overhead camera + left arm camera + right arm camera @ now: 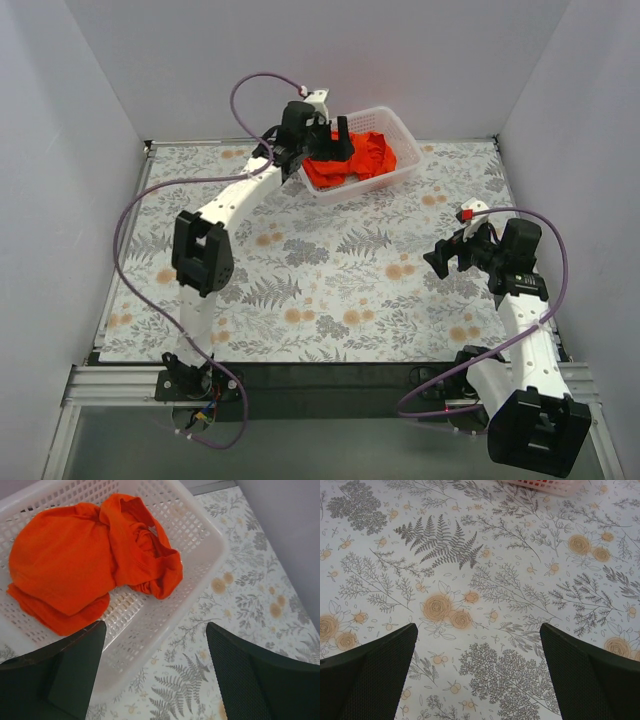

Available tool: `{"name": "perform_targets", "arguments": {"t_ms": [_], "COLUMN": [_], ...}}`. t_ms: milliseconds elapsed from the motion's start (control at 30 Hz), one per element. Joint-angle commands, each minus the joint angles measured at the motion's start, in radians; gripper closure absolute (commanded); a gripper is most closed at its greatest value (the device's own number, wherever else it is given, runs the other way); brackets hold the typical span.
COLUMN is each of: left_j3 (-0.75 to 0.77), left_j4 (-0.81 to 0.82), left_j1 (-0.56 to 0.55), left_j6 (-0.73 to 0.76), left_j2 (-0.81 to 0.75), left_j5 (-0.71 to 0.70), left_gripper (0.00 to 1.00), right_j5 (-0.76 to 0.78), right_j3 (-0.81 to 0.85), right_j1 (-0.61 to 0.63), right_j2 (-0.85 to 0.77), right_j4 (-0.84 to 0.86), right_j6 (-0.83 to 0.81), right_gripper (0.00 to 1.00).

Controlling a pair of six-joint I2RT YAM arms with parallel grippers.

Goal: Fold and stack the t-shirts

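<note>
- The t-shirts lie crumpled in a heap inside the white basket, at the upper middle of the overhead view. None is out on the desk yet, so the step in hand looks like pulling the first one out.
- Your left claw hangs over the near rim of the basket, jaws wide, with nothing between them. The heap fills the upper left of its wrist view, off-centre from the gap.
- Bring the claw over the cloth before you go down, so that the fingers straddle fabric and not the mesh wall.
- Aim for the raised fold by the collar, in the upper middle of the wrist view. A ridge gives the jaws something to pinch, and one layer is likelier to come away alone.
- I cannot tell how many shirts are in the heap, so lift slowly. Watch for a second one dragging along, or for the light basket coming up too.
- Your right claw hovers wide and empty over the flowered desk at the right of the overhead view, well apart from the basket. It could take a hem or pin the basket once cloth comes out.
</note>
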Motion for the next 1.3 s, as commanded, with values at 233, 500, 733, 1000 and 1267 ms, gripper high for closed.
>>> {"name": "perform_targets", "arguments": {"t_ms": [233, 500, 733, 1000, 1267], "left_j3": [0.355, 0.378, 0.376, 0.349, 0.114], "left_j4": [-0.025, 0.150, 0.242, 0.291, 0.510], "left_j1": [-0.039, -0.040, -0.042, -0.044, -0.074], "left_j6": [0.039, 0.031, 0.048, 0.094, 0.184], "left_j2": [0.374, 0.508, 0.582, 0.554, 0.215], "left_j5": [-0.208, -0.294, -0.320, -0.285, -0.249], "left_gripper": [0.28, 0.31, 0.42, 1.00, 1.00], "right_j5": [-0.034, -0.046, -0.043, -0.049, -0.049], "right_j3": [0.038, 0.044, 0.048, 0.048, 0.045], "right_j1": [-0.006, -0.007, -0.007, -0.007, -0.007], "right_j2": [0.021, 0.044, 0.050, 0.048, 0.036], "right_j4": [0.010, 0.009, 0.009, 0.006, 0.007], "right_j6": [0.010, 0.022, 0.028, 0.031, 0.031], "right_gripper": [0.02, 0.02, 0.02, 0.02, 0.02]}}
